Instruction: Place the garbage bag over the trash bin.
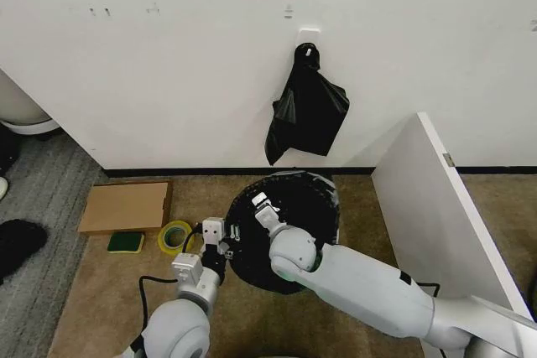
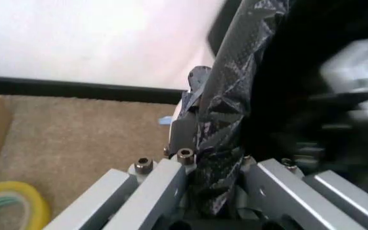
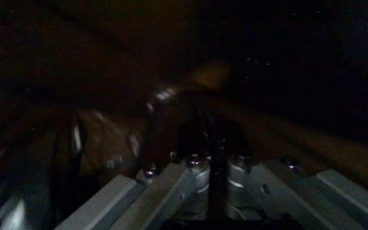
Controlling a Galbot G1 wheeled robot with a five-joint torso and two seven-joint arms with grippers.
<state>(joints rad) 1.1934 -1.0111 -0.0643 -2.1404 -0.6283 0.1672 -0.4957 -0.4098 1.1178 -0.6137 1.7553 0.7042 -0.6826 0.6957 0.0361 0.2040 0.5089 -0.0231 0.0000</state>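
A: Left to right: cardboard (image 1: 126, 206), sponge (image 1: 125, 242), tape roll (image 1: 174, 236) on the carpet. Then left end effector (image 2: 219, 179) at the open bag's left edge, pinched shut on the bag (image 2: 225, 120) film.

B: Black bag held open near the wall, middle of the scene, not yet over a bin. Right end effector (image 1: 263, 210) reaching inside from the near side; fingers look nearly closed in the dark, grip uncertain, so cannot tell.

A: Spare bag bundle (image 1: 307, 111) hanging on the wall, far side.

B: For a clean fit, probably: hold the left pinch steady, spread film outward evenly, avoid tearing, fold over the rim all round.
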